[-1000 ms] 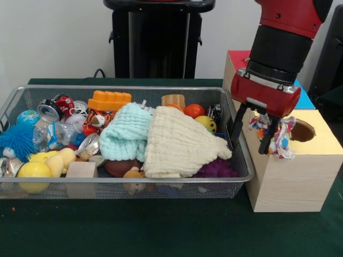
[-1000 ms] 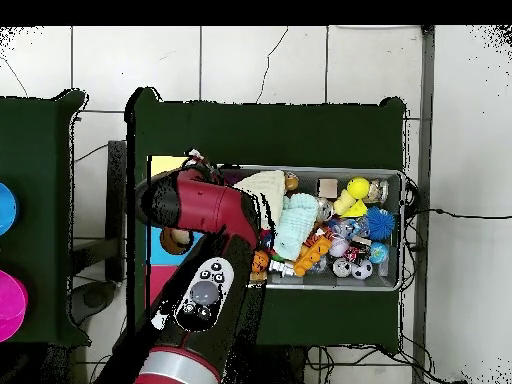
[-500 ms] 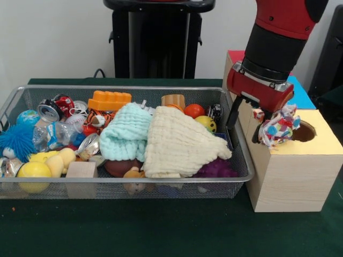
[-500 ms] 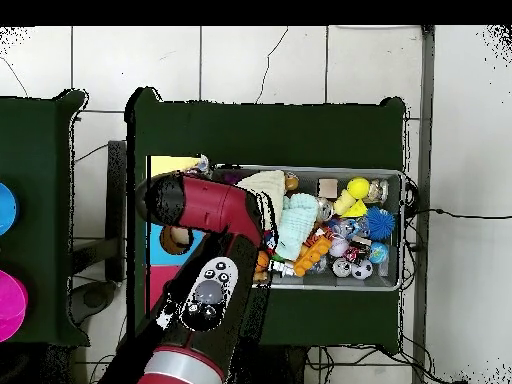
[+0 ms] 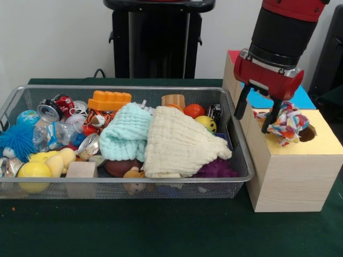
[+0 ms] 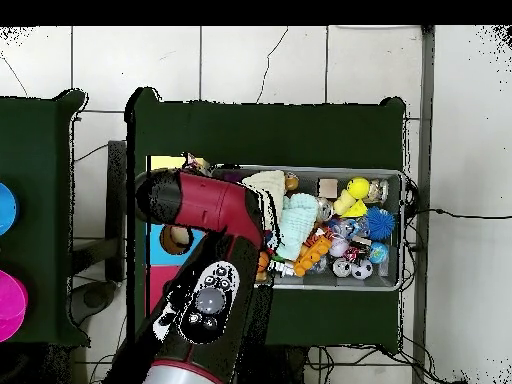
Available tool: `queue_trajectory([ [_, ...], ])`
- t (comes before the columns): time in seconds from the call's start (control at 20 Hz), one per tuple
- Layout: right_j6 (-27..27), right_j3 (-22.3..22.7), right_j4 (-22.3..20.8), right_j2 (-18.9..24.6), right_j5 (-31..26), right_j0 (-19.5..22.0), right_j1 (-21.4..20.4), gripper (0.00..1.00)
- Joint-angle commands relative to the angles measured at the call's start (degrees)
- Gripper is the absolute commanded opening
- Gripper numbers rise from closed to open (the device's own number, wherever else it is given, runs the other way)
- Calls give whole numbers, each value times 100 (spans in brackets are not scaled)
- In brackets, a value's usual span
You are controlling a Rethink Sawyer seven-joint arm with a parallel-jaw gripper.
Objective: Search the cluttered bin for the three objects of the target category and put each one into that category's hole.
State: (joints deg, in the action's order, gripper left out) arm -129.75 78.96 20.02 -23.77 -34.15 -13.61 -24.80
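Observation:
My gripper (image 5: 253,123) hangs over the left part of the yellow-topped wooden box (image 5: 300,176). It is shut on a white wad printed with red, blue and yellow patches (image 5: 287,124), which hangs at its right finger, just above the left rim of the round hole (image 5: 307,133). The long wire-mesh bin (image 5: 134,182) stands to the left, full of clutter. No other printed wad shows in it. In the overhead view the arm (image 6: 205,210) covers the boxes; only strips of their tops (image 6: 165,163) and a bit of the wad (image 6: 196,164) show.
A cream cloth (image 5: 179,144) and a mint cloth (image 5: 124,131) lie on top of the bin's middle. Around them are an orange brick (image 5: 109,99), a blue spiky ball (image 5: 17,140), cans, balls and a wooden block (image 5: 81,170). Blue-topped (image 5: 304,99) and red-topped (image 5: 236,55) boxes stand behind.
The gripper has risen a little and moved toward the back with the wad, which now hangs at the hole's rim instead of in front of the box's side.

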Motion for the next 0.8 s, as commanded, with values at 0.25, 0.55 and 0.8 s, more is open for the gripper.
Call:
queue_trajectory([
  [0.25,-959,156,257,750,-376,19,-101,100],
  [0.55,-980,194,277,830,-323,54,-58,100],
  [0.8,-1161,258,362,825,-527,-16,-53,100],
])
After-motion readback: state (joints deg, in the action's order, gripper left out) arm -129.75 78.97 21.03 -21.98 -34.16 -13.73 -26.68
